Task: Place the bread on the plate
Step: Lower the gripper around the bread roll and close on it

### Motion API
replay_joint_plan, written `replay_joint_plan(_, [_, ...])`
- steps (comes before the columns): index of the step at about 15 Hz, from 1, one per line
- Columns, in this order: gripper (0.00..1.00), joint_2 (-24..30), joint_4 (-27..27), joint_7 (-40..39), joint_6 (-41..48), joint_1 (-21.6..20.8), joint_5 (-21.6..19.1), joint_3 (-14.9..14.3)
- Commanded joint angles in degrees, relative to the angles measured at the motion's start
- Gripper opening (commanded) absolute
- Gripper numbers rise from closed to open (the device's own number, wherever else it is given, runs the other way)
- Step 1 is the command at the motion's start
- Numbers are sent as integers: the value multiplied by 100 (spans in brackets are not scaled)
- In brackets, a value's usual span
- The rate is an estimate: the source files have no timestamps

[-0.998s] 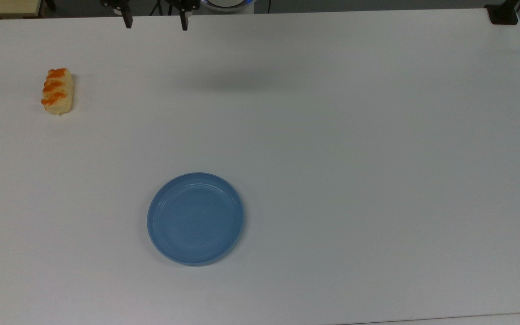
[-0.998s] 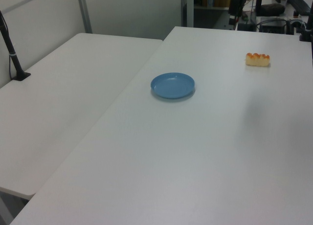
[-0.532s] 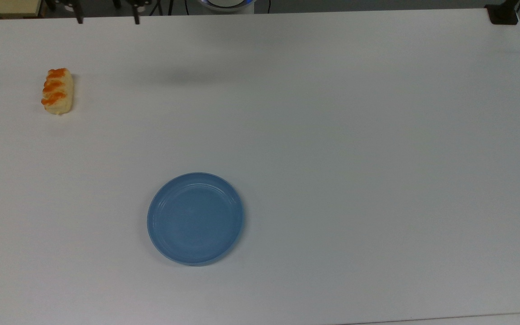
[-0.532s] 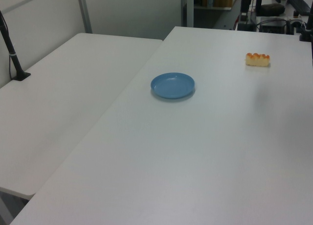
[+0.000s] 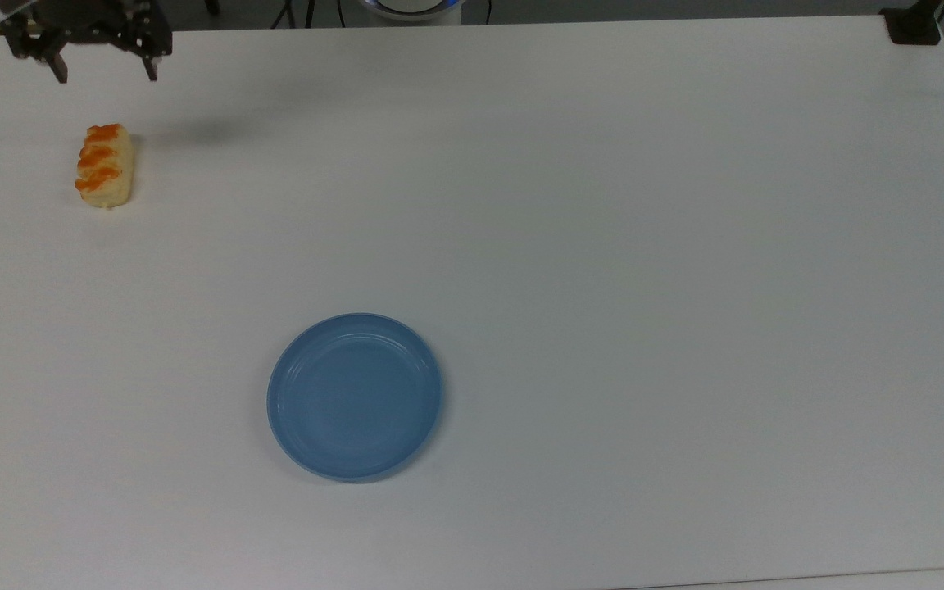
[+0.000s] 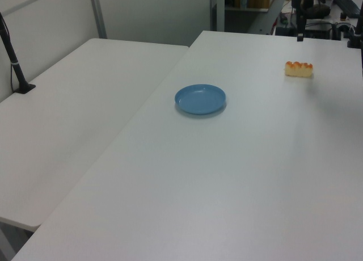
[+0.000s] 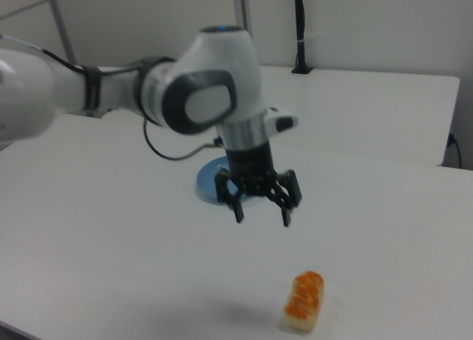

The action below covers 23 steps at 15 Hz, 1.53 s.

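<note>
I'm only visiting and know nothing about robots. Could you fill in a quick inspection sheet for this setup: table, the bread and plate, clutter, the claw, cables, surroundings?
Surface: white table, bare apart from the two items; a second white table butts against it.
Job's things: bread lies on the table near the top view's left edge, untouched; blue plate sits empty, well apart from it.
Clutter: nothing seen.
Grippers: gripper hangs in the air above the table, open, holding nothing, close to the bread but not over it.
Cables: a black cable loops from the arm.
Surroundings: black clamped post, partition walls, office equipment behind.
</note>
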<state>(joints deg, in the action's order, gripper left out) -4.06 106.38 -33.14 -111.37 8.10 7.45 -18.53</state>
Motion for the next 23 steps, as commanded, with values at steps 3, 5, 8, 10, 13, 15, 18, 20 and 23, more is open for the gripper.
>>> replay_joint_plan(3, [98,-631,435,-70,-1402,60,-332,-90])
replay_joint_plan(5, [99,-719,681,-70,-1912,192,-420,-90])
replay_joint_plan(8, [100,-903,823,-88,-2283,332,-429,-90])
replay_joint_plan(10, [100,-939,823,-131,-2310,482,-420,-90])
replay_joint_plan(13, [100,-1079,796,-158,-2319,622,-420,-90])
replay_joint_plan(15, [99,-1202,805,-141,-2441,640,-420,-90])
replay_joint_plan(18, [89,-1326,814,-70,-2451,684,-420,-90])
replay_joint_plan(20, [86,-1422,805,69,-2459,807,-481,-90])
replay_joint_plan(23, [64,-1511,753,579,-2442,790,-823,-81])
